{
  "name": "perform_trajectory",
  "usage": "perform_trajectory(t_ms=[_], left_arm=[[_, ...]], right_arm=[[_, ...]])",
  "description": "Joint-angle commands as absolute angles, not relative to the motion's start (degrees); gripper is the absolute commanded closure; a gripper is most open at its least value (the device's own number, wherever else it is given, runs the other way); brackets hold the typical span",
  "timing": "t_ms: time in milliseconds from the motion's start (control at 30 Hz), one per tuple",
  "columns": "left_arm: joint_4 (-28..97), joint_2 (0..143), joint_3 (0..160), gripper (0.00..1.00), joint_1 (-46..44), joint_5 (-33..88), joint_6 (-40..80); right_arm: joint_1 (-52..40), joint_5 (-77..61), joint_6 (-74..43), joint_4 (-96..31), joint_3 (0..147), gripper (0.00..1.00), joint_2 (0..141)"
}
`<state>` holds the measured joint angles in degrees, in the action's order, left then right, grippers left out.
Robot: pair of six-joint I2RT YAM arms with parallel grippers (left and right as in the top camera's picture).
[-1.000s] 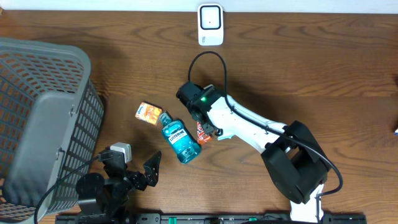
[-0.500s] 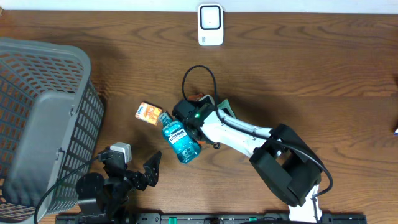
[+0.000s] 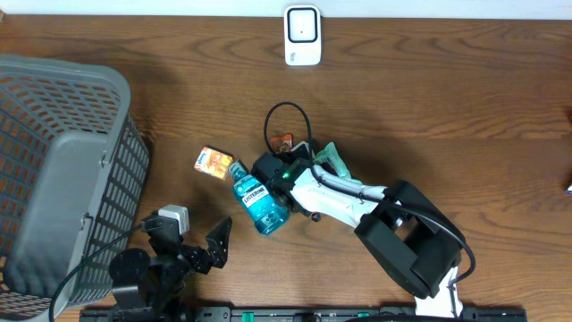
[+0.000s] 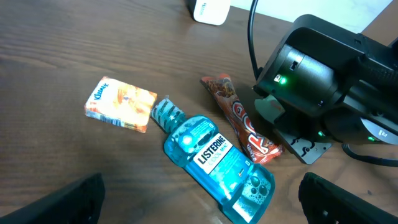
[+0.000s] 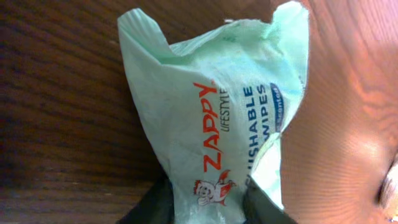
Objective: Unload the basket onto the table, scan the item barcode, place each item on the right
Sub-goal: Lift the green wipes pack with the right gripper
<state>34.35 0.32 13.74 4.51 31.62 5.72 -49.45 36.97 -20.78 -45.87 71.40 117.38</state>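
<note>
My right gripper (image 5: 205, 208) is shut on a pale green Zappy wipes packet (image 5: 217, 118), pinching its lower end between the two dark fingers. From overhead the packet (image 3: 332, 161) sticks out beside the right gripper (image 3: 313, 163), just right of a blue Listerine bottle (image 3: 259, 201). A red snack packet (image 4: 242, 121) and an orange Kleenex pack (image 4: 121, 102) lie next to the bottle. The white scanner (image 3: 302, 36) stands at the far edge. My left gripper (image 4: 199, 208) hangs open near the table's front, holding nothing. No barcode shows.
A large grey mesh basket (image 3: 63, 170) fills the left side. The right arm's black cable (image 3: 286, 121) loops above the items. The right arm's base (image 3: 420, 255) sits at the front right.
The right wrist moved slightly down and toward the front, and its jaws closed on the green wipes packet. The left arm and the other items stayed put.
</note>
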Motion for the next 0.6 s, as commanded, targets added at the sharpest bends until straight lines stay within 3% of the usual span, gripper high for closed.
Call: perform_trajectory(t_ms=[0,67,233,300,433,567], left_arm=[[34.28,0.21,14.09,0.01,4.82,32.14,4.95],[34.28,0.21,14.09,0.01,4.82,32.14,4.95],[34.28,0.21,14.09,0.01,4.82,32.14,4.95],[34.28,0.21,14.09,0.01,4.82,32.14,4.95],[34.28,0.21,14.09,0.01,4.82,32.14,4.95],[34.28,0.21,14.09,0.01,4.82,32.14,4.95]], right_arm=[[-48.14,25.15,-17.54,-46.87,72.20,0.90,120.27],[-47.05,22.04,-15.40,-49.47,74.50,0.99,119.98],[-38.68,-2.37,-0.47,-58.76,82.70,0.99,117.36],[-33.26,-22.11,11.53,-61.67,83.99,0.99,116.09],[-26.65,-45.82,26.81,-65.78,83.70,0.99,116.18],[-22.02,-56.82,35.64,-69.45,82.41,0.99,116.18]])
